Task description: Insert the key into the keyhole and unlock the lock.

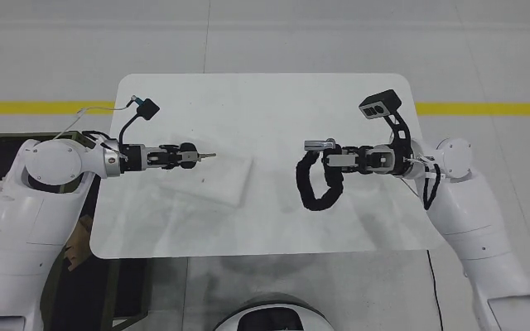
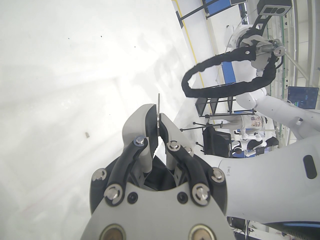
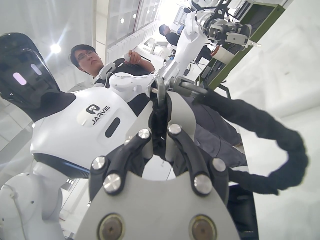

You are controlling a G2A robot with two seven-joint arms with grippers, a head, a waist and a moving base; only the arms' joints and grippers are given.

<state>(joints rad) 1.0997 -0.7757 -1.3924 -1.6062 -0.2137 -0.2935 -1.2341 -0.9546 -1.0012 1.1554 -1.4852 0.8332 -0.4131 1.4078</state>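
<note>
L end effector (image 1: 192, 155) is clamped on the key (image 1: 207, 155) by its bow. The blade sticks straight out ahead of the fingertips, held above the desk (image 1: 265, 99). R end effector (image 1: 330, 157) is closed on the cable lock (image 1: 318, 146), gripping near the lock body. The black cable loop (image 1: 316, 192) droops off to one side of it.

Lock sits ahead of the key tip but higher, well apart, w/ open air betw. them. In the L wrist cam the keyhole face (image 2: 278, 50) looks turned back toward the key. Key's long axis and the lock barrel run roughly in line across the desk seen from above, barrel maybe a touch off-axis.

I reckon next is closing the gap fwd and up: L arm carries the key in, R holds steady. Blade shows edge-on in the L wrist cam, so can't tell if its flat matches the slot.
</note>
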